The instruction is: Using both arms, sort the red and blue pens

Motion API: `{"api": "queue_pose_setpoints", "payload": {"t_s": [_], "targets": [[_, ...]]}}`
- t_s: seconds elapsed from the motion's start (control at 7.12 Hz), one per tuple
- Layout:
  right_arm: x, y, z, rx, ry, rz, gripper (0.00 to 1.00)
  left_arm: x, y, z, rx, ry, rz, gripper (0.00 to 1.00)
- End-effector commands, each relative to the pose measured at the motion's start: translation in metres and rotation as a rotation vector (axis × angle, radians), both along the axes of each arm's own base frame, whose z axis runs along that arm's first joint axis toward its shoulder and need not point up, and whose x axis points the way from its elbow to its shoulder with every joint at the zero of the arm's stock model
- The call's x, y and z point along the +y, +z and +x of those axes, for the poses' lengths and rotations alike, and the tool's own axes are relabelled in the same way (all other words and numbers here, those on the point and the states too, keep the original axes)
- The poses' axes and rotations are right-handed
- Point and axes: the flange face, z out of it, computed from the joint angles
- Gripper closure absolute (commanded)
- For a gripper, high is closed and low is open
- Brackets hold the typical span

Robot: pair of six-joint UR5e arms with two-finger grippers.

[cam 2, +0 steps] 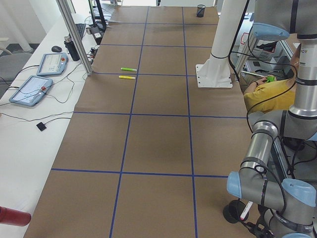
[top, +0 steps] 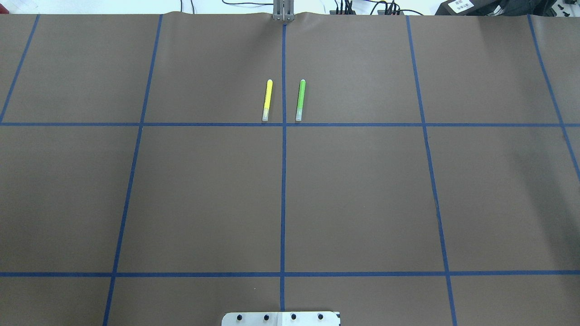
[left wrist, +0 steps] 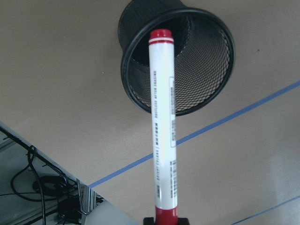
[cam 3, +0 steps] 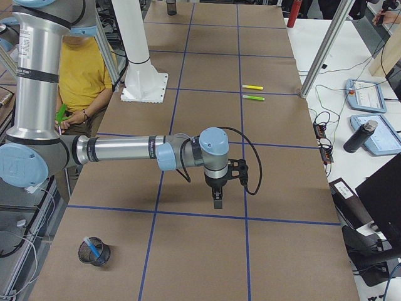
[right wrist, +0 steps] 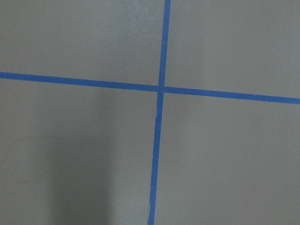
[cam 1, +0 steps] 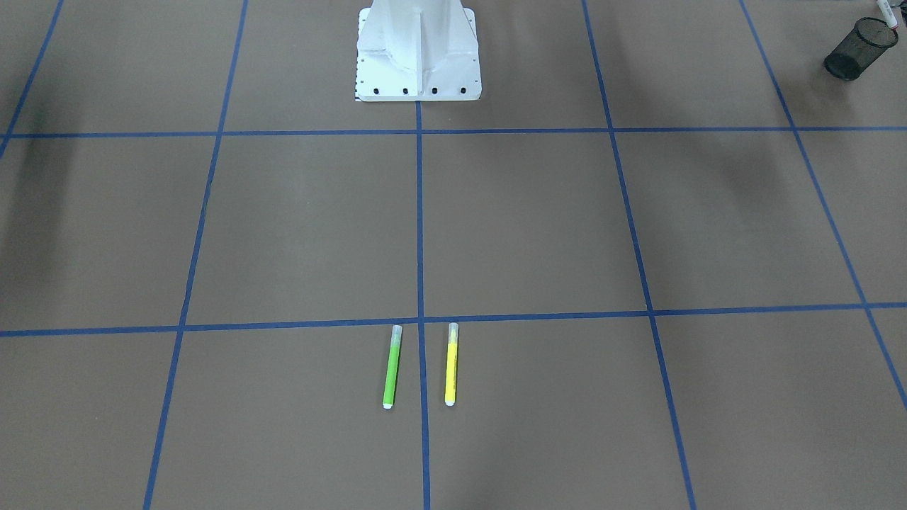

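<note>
While red pen (left wrist: 162, 117) hangs over cup (left wrist: 204, 65), table edge (left wrist: 49, 161) near

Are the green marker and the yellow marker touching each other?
Apart. The overhead view shows the green marker and the yellow marker lying side by side, with a blue tape line running through the gap between them.
</note>
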Motion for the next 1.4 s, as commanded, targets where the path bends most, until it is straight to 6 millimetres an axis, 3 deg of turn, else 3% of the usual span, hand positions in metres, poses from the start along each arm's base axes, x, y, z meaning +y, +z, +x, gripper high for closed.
{"api": "queue_pose_setpoints", "payload": {"t_s": [0.0,0.28,0.42,0.56,0.7,1.26], "targets": [[0.000,0.000,0.000,0.000,-0.002,0.001,0.00,0.015,0.017,0.022,0.055,-0.003,-0.024,1.00],[0.000,0.000,0.000,0.000,0.000,0.001,0.00,0.015,0.019,0.022,0.059,-0.006,-0.044,1.00],[0.000,0.000,0.000,0.000,0.000,0.001,0.00,0.012,0.019,0.019,0.054,-0.006,-0.035,0.92],[0.000,-0.002,0.001,0.000,0.001,0.004,0.00,0.011,0.019,0.017,0.052,-0.004,-0.026,0.58],[0.001,-0.002,0.001,0.000,0.000,0.005,0.00,0.011,0.019,0.017,0.052,-0.004,-0.026,0.01],[0.001,-0.003,0.004,-0.001,0.004,0.009,0.00,0.008,0.018,0.013,0.046,-0.009,-0.028,0.00]]}}
